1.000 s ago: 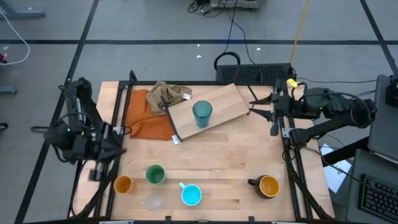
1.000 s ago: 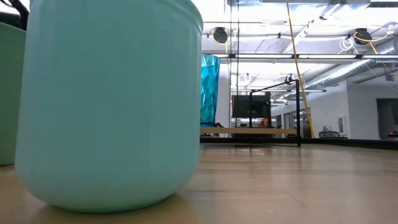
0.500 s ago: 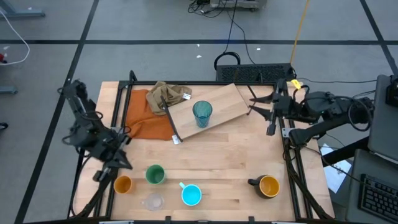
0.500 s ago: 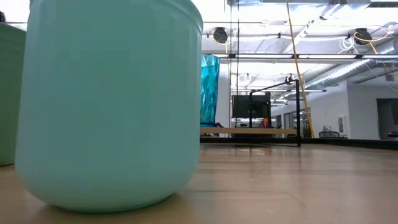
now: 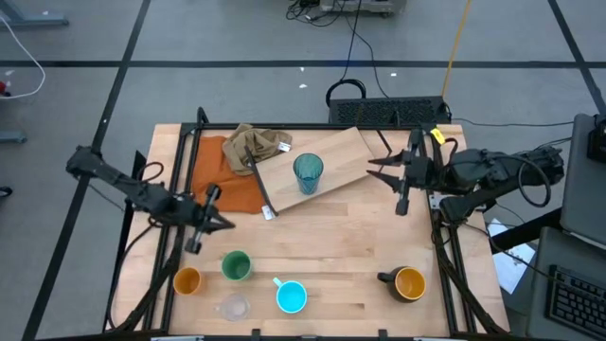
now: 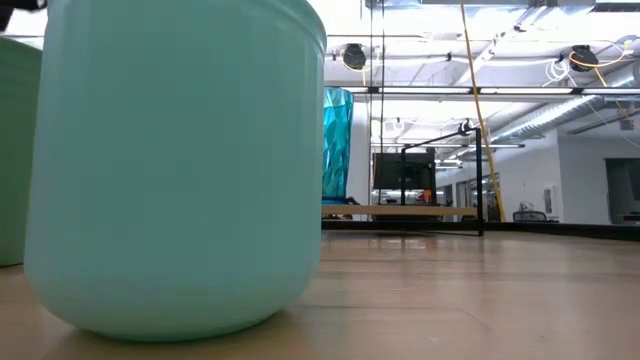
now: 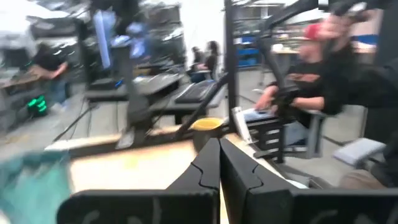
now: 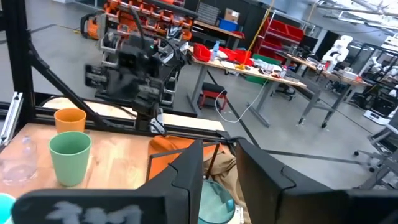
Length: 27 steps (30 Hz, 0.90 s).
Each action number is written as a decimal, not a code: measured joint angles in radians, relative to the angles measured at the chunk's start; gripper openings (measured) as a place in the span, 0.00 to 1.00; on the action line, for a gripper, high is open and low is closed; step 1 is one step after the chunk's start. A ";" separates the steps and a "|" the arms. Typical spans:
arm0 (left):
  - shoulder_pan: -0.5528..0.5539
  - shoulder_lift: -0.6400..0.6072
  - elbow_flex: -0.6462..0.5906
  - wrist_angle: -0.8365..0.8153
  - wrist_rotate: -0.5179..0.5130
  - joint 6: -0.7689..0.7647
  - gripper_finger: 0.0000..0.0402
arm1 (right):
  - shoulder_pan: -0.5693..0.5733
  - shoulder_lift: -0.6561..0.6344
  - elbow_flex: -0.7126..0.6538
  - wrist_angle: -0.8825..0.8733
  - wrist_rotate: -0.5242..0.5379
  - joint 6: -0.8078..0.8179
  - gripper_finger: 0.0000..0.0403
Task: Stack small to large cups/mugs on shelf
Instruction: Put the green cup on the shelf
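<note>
Both arms have swung in over the table: left gripper [image 5: 210, 218], fingers closed and empty, above the green cup [image 5: 236, 265]; right gripper [image 5: 390, 176], slightly open, nears the shelf [image 5: 341, 156] holding the tumbler [image 5: 308, 173]. Stacking looks barely begun.

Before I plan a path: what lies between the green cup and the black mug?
In the high view, the light-blue mug sits roughly between the green cup from the black mug.
</note>
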 joint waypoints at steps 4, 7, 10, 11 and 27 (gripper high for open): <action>0.054 -0.102 -0.079 0.064 0.035 -0.033 0.01 | 0.027 0.000 0.000 -0.017 0.039 0.002 0.21; 0.053 -0.204 -0.099 0.017 0.042 -0.010 0.00 | 0.058 0.000 0.000 -0.055 0.097 0.013 0.21; 0.050 -0.306 -0.100 -0.104 -0.001 -0.020 0.01 | 0.085 -0.003 -0.016 -0.072 0.131 0.041 0.21; 0.051 -0.336 -0.101 -0.137 -0.005 -0.026 0.01 | 0.093 -0.008 -0.030 -0.070 0.143 0.047 0.21; 0.036 -0.467 -0.101 -0.288 -0.051 -0.015 0.02 | 0.075 -0.030 -0.493 0.568 0.153 -0.110 0.21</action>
